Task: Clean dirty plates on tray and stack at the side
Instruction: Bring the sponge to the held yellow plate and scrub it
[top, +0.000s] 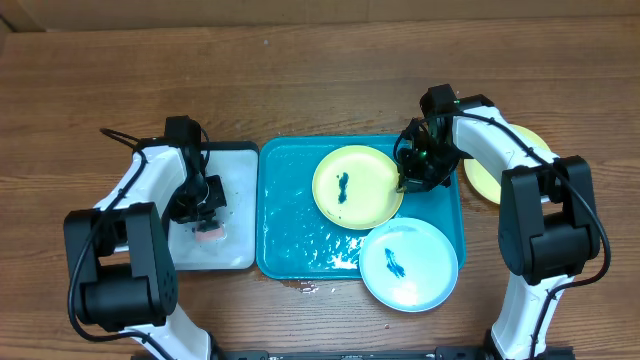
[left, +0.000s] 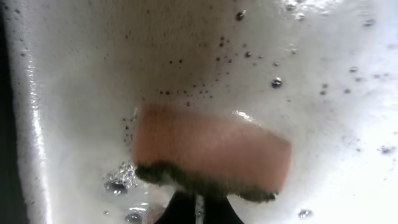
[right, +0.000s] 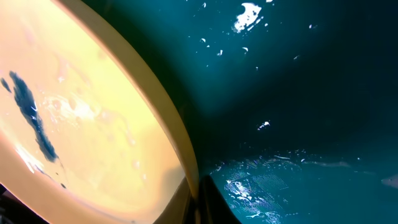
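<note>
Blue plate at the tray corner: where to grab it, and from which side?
Take the blue plate by its rim where it overhangs the tray at the near-right corner, coming from outside the tray. It's shallow and flat; only there does the edge look clear underneath.

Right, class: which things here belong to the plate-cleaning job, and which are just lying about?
Job: turquoise tray, yellow-green plate in it, blue plate over its corner, second yellow-green plate beside it, sponge, soapy white tray, tabletop.
Lying about: only spilled drops on the tabletop.
</note>
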